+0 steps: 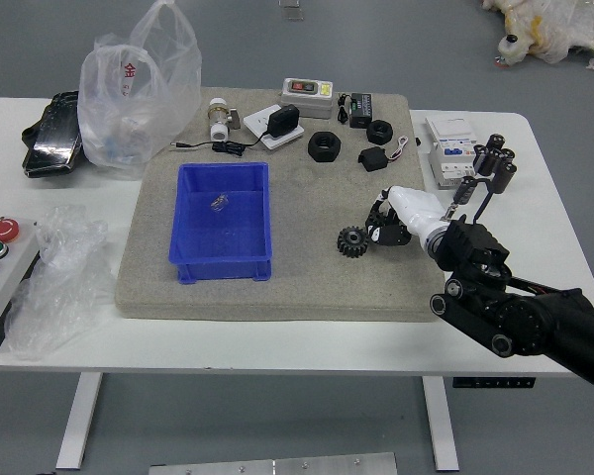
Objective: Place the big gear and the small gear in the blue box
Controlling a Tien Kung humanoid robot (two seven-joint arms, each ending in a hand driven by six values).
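"Any gear in the blue box (223, 268)?"

"None shows there; both placements seem left. One gear (352, 241) sits on the mat (277, 301) beside the right hand (413, 209)."

"And its grip?"

"Too hidden to tell closure or hold."

My right arm (535, 327) is black, with round metallic-rimmed joint caps (501, 344); a smooth white shell (416, 210) adjoins my black right hand (387, 226).

A robotics lab, apparently: push-button box (14, 265) at the left edge of the table (228, 348), power adapter (283, 121) near its far edge, robot arm (525, 322) over its near-right corner
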